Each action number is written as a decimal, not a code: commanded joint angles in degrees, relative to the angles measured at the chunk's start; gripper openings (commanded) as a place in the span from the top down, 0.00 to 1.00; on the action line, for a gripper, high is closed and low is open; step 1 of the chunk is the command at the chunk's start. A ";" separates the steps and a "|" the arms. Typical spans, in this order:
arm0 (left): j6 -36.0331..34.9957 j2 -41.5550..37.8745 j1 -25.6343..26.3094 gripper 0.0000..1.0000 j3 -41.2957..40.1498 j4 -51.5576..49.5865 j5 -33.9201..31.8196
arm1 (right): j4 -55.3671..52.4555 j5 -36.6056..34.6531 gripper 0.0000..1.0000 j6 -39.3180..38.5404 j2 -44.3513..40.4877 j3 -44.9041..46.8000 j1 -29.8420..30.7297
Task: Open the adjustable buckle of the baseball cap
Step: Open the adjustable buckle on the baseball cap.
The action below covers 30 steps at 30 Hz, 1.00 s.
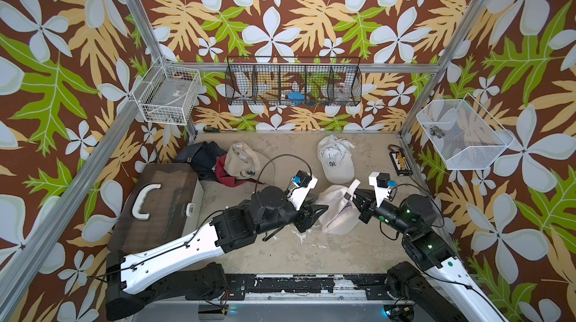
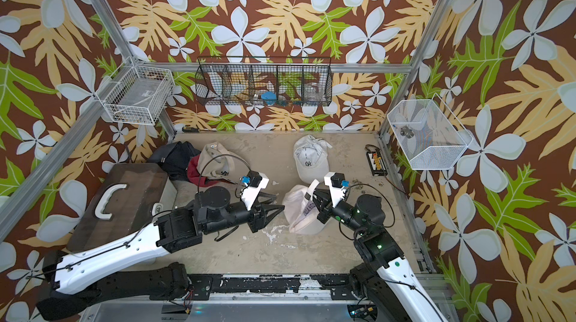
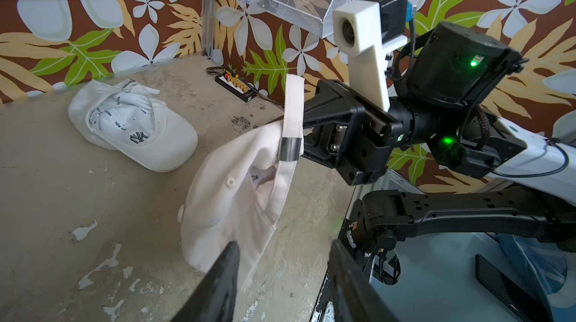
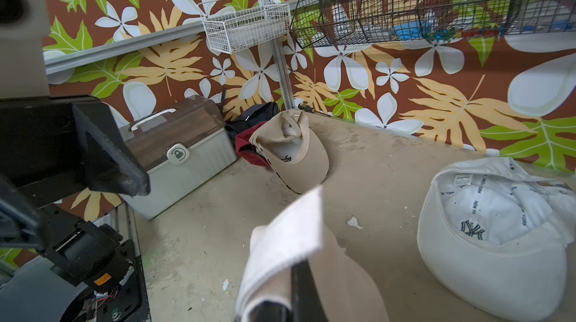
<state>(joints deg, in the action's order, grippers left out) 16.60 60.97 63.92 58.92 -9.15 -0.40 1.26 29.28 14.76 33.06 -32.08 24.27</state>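
Note:
A white baseball cap (image 1: 335, 211) (image 2: 299, 211) hangs in the air from my right gripper, between the two arms. In the left wrist view its rear strap (image 3: 294, 105) stands up through a flat metal buckle (image 3: 290, 148). My right gripper (image 1: 355, 194) (image 2: 314, 194) (image 3: 307, 127) is shut on that strap just behind the buckle. The right wrist view shows the strap's free end (image 4: 290, 233) folded over the closed jaws of the right gripper (image 4: 296, 273). My left gripper (image 1: 325, 208) (image 2: 282, 206) (image 3: 284, 244) is open at the cap's left side and holds nothing.
A second white cap (image 1: 336, 158) lies upside down behind. A beige cap (image 1: 241, 158) lies on red and dark caps at the back left, beside a brown-lidded case (image 1: 159, 205). A connector board (image 1: 400, 163) sits at the right wall. Wire baskets (image 1: 293, 85) hang above.

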 commanded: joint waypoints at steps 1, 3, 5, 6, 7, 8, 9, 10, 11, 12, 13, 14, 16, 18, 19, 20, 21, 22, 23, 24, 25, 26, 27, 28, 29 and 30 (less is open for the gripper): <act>-0.45 1.15 0.39 0.52 0.90 2.84 -1.32 | 0.33 -2.55 1.00 -0.85 -0.28 0.22 2.23; -0.46 1.88 0.58 0.52 1.29 3.30 -1.44 | 0.07 -3.57 1.00 -0.87 -0.21 0.53 4.04; -0.59 2.59 0.83 0.52 1.96 3.53 -1.44 | 0.26 -4.44 1.00 -0.60 -0.24 1.25 5.87; -0.68 3.04 0.94 0.51 2.33 3.61 -1.44 | 0.62 -4.78 1.00 -0.34 -0.21 1.75 6.80; -0.76 3.51 1.03 0.51 2.71 3.62 -1.47 | 0.88 -5.16 1.00 -0.08 -0.22 2.22 7.53; -0.89 3.96 1.16 0.51 2.99 3.61 -1.39 | 1.15 -5.72 1.00 0.06 -0.17 2.68 8.62; -0.94 4.49 1.25 0.51 3.29 3.61 -1.33 | 1.38 -6.46 1.00 0.15 -0.10 3.09 9.64; -1.08 4.91 1.36 0.51 3.66 3.62 -1.24 | 1.59 -7.25 1.00 0.18 0.03 3.47 10.70; -1.17 5.33 1.45 0.50 3.81 3.69 -1.10 | 1.78 -7.76 1.00 0.25 0.14 3.74 11.44; -1.23 5.76 1.47 0.50 4.07 3.74 -0.93 | 2.00 -8.36 1.00 0.24 0.31 3.90 12.18; -1.30 6.19 1.56 0.50 4.25 3.70 -0.65 | 2.08 -8.76 1.00 0.26 0.51 3.97 12.71; -1.31 6.55 1.56 0.50 4.32 3.70 -0.48 | 2.23 -8.93 1.00 0.26 0.64 4.01 12.94; -1.42 7.26 1.65 0.50 4.48 3.70 -0.39 | 2.60 -9.11 1.00 0.44 1.02 4.07 13.41; -1.48 7.79 1.69 0.49 4.46 3.61 -0.27 | 3.03 -9.15 1.00 0.53 1.45 4.15 13.90; -1.48 8.01 1.73 0.50 4.42 3.63 -0.28 | 3.13 -9.32 1.00 0.61 1.61 4.15 14.19; -1.44 8.25 1.78 0.50 4.31 3.61 -0.19 | 3.22 -9.50 1.00 0.61 1.73 4.21 14.43; -1.40 8.36 1.74 0.49 4.27 3.61 -0.10 | 3.36 -9.67 1.00 0.62 1.83 4.17 14.78; -1.25 8.52 1.73 0.49 4.06 3.69 -0.04 | 3.49 -9.89 1.00 0.57 1.92 4.22 15.05; -1.18 8.63 1.73 0.50 3.87 3.85 0.14 | 3.62 -10.02 1.00 0.62 2.00 4.25 15.25; -1.13 8.80 1.73 0.50 3.79 4.04 0.30 | 3.80 -10.18 1.00 0.62 2.09 4.30 15.53; -1.05 9.03 1.78 0.50 3.67 4.13 0.34 | 3.93 -10.27 1.00 0.69 2.18 4.37 15.86; -1.10 9.15 1.73 0.49 3.75 4.19 0.36 | 4.07 -10.45 1.00 0.68 2.26 4.34 16.13; -1.12 9.30 1.73 0.49 3.70 4.14 0.36 | 4.02 -10.55 1.00 0.64 2.36 4.37 16.44; -0.97 9.41 1.74 0.49 3.66 4.14 0.29 | 4.13 -10.88 1.00 0.70 2.45 4.36 16.80; -0.96 9.43 1.73 0.49 3.60 4.22 0.31 | 4.18 -11.10 1.00 0.70 2.46 4.30 17.13; -1.00 9.41 1.76 0.49 3.53 4.39 0.24 | 4.19 -11.32 1.00 0.69 2.53 4.39 17.45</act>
<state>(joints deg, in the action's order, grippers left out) 15.99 70.35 65.54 62.52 -6.63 -0.58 3.25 19.20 15.00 35.55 -27.70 41.25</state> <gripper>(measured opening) 0.511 0.054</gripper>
